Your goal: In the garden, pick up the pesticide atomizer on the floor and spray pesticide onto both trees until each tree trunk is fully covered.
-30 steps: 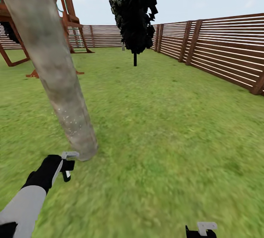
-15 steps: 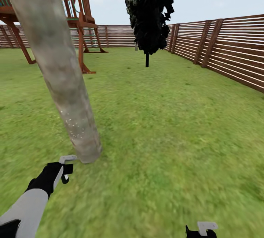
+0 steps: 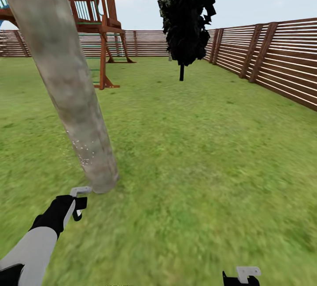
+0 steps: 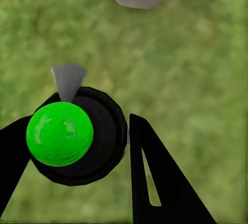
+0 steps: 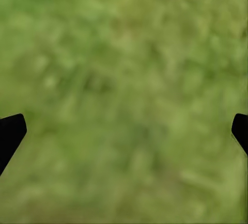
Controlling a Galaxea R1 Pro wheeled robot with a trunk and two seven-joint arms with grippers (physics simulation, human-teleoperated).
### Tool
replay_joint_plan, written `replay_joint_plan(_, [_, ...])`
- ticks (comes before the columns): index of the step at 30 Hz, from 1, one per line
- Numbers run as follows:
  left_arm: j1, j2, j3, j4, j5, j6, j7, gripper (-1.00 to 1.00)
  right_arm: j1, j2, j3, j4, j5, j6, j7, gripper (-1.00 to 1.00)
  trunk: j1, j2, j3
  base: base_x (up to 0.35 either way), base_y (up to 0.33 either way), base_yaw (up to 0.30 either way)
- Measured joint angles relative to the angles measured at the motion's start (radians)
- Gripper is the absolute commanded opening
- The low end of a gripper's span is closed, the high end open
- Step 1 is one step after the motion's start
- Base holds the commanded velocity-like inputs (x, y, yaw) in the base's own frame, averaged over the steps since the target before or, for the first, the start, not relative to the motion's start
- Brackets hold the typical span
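Atomizer sits gripped in the left pincer, right pincer wide; near trunk shows few specks low down, most coverage seemingly left

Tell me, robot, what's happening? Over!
Left gripper shut on black and bright green, grey-headed pesticide atomizer, beside thick mottled grey-brown tree trunk. White specks low on bark. Right gripper open over grass. Nothing blocking.

tree trunk just ahead of left gripper; fence right, conifer behind
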Motion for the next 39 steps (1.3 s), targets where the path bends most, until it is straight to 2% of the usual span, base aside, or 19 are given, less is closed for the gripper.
replay_joint_plan(12, [0.0,-0.008,-0.001,0.003,0.003,-0.002,0.0,-1.0,0.0,0.0,0.0,0.0,0.0,0.0,0.0,1.0,0.0,0.0,0.0,0.152,-0.26,0.265])
replay_joint_plan(20, [-0.001,-0.01,0.001,0.002,0.001,-0.002,0.0,-1.0,0.001,0.0,0.0,0.0,-0.001,0.0,0.0,1.0,0.0,0.0,0.0,0.101,-0.267,0.021])
replay_joint_plan(23, [0.0,-0.006,-0.001,0.002,-0.008,0.0,0.001,-1.0,0.0,0.0,0.0,0.0,-0.001,0.0,0.0,1.0,0.0,0.0,0.0,0.095,-0.27,0.045])
replay_joint_plan(27, [0.006,0.023,-0.006,0.003,-0.01,0.027,-0.007,-1.0,0.0,0.0,0.0,0.0,-0.001,0.0,0.0,1.0,0.0,0.0,0.0,0.099,-0.27,0.246])
replay_joint_plan(39, [0.006,0.013,-0.009,0.003,-0.007,0.033,-0.004,-1.0,0.0,0.0,0.0,0.0,-0.001,0.0,0.0,1.0,0.0,0.0,0.0,0.198,-0.262,0.276])
